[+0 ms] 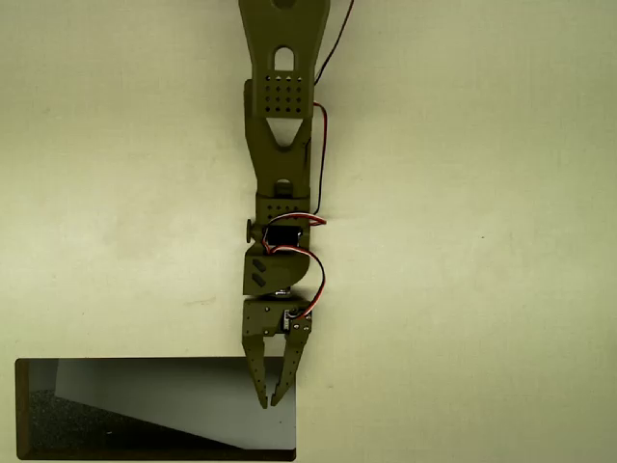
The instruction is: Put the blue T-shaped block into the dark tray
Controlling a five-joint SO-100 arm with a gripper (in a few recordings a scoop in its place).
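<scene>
Surface: a plain table (116,193) fills the overhead view, pale cream with a slight yellow-green tint
Texture: smooth, matte (a few tiny dark specks)
Light: soft and even, faint shadows

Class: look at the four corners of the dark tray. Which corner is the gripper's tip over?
The upper right corner: the gripper reaches over the dark tray there, beside its right rim. The other corners lie farther off.

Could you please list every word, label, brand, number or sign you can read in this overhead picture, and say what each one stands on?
None: no readable text in the overhead view.
The olive arm, its tool, the dark tray and the pale table carry no lettering, label or number.
</scene>
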